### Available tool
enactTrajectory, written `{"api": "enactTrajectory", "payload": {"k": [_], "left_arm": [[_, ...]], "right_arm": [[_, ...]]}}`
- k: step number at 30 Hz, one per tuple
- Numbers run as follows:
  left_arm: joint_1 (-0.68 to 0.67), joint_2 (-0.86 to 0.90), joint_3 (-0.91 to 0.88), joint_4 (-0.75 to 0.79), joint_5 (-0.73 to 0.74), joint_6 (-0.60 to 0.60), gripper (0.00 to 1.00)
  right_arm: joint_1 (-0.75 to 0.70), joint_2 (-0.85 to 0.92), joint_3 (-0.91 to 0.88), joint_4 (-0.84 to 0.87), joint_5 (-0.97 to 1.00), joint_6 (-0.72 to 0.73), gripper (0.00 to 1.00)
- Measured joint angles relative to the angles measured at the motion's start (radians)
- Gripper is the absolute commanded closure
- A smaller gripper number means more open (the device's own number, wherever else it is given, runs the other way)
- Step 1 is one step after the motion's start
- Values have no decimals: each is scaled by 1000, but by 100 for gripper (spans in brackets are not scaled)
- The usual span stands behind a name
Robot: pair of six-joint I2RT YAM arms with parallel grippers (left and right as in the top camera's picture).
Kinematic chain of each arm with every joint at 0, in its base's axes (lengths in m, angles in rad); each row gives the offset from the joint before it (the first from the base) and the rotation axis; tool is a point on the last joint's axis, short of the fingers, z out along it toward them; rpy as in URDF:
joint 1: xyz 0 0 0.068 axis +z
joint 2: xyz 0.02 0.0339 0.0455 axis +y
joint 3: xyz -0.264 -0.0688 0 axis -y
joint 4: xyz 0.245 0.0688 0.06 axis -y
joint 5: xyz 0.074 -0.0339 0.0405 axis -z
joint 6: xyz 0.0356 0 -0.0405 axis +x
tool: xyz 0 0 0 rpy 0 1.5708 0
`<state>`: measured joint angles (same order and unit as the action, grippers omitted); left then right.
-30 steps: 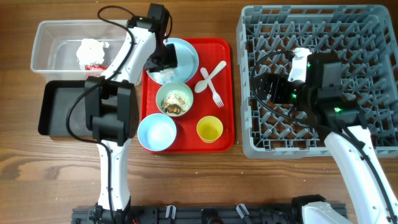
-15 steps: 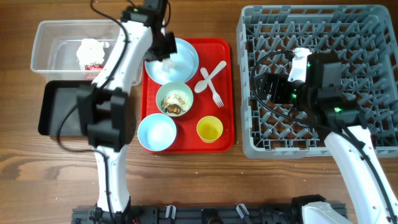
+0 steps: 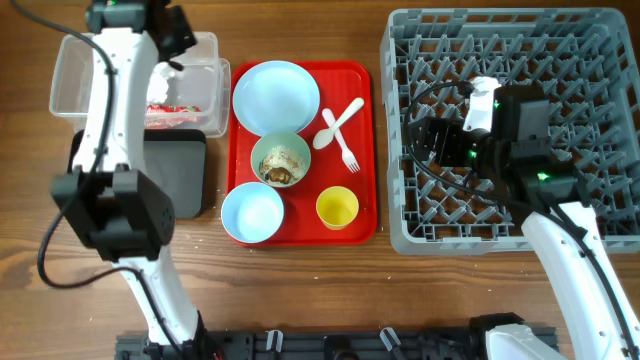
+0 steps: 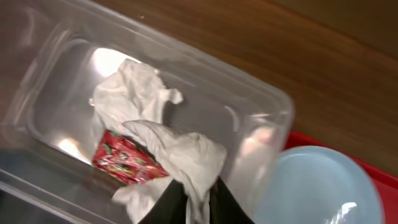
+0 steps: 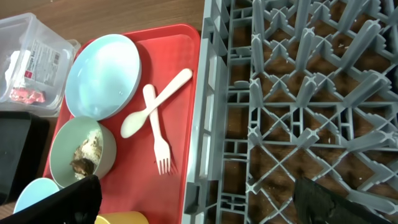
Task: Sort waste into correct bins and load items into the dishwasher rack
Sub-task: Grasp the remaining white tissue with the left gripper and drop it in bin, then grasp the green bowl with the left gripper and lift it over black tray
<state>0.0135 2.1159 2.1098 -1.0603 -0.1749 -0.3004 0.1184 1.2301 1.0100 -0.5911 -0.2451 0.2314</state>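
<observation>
Over at the far left of the surface, the left tool [image 4: 198, 190] is pinching a crumpled white paper napkin [image 4: 186, 155] by one bunched fold, its fingers pressed together on the paper. It is holding the napkin above the clear plastic tub [image 4: 273, 118], where another white wad [image 4: 134, 90] and a red wrapper scrap [image 4: 124, 163] are lying on the bottom. The napkin is looking as light and limp as anything here, fanning out loosely from the pinch. I am guessing it may cling to a finger when let go, or drift against the tub wall instead of falling straight. A bunched fold is a sensible place to take it, since paper crushes without harm. The right tool [image 5: 196, 186] is hanging spread wide over the left part of the dishwasher rack [image 5: 298, 93], gripping nothing. On the red serving tray [image 3: 365, 150] the stiffer things are waiting. The pale blue plate [image 3: 276, 95] is looking smooth and probably slippery, best taken by its rim. The bowl of crumbly leftovers [image 3: 281, 160] is wanting a level carry. The white plastic spoon [image 3: 338, 122] and fork [image 3: 347, 152] are lying flat and crossed, thin and awkward to get under.
</observation>
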Motion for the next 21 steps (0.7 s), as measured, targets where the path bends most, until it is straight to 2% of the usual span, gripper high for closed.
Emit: {"api": "enactTrajectory", "payload": {"k": [2, 3, 6, 9, 12, 16, 18, 21], "left_arm": [[26, 38, -8, 0, 8, 3, 11], [34, 55, -13, -1, 16, 3, 8], [34, 60, -19, -1, 27, 13, 7], [27, 34, -19, -24, 51, 19, 15], [11, -31, -19, -102, 145, 29, 27], [-70, -99, -15, -248, 282, 18, 29], [-163, -96, -16, -325, 323, -6, 30], [-304, -82, -18, -334, 336, -39, 30]], "right_arm": [[0, 0, 0, 0, 0, 0, 0], [0, 0, 0, 0, 0, 0, 0], [0, 0, 0, 0, 0, 0, 0], [0, 0, 0, 0, 0, 0, 0], [0, 0, 0, 0, 0, 0, 0], [0, 0, 0, 0, 0, 0, 0], [0, 0, 0, 0, 0, 0, 0], [0, 1, 0, 0, 0, 0, 0]]}}
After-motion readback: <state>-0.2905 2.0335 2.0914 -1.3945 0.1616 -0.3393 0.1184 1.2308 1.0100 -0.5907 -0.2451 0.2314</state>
